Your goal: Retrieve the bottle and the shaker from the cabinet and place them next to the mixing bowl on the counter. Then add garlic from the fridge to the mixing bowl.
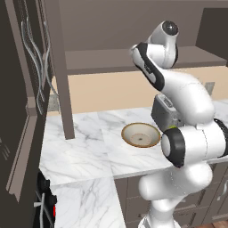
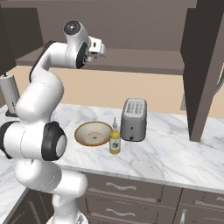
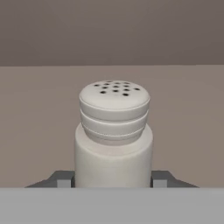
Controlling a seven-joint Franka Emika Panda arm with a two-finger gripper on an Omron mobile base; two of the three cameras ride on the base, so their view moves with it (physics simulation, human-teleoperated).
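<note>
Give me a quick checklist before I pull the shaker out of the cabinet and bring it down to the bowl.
1. Grip on the shaker: ok, the gripper is shut on its body, a finger on each side.
2. Shaker upright: ok, cap on top, standing on the cabinet shelf.
3. Bottle already placed: ok, it stands on the counter beside the bowl.
4. Free spot by the bowl: ok, bare counter in front of it.
5. Obstacles near the drop: note the toaster right of the bottle.
6. Firmness of the grip: cannot tell.
</note>
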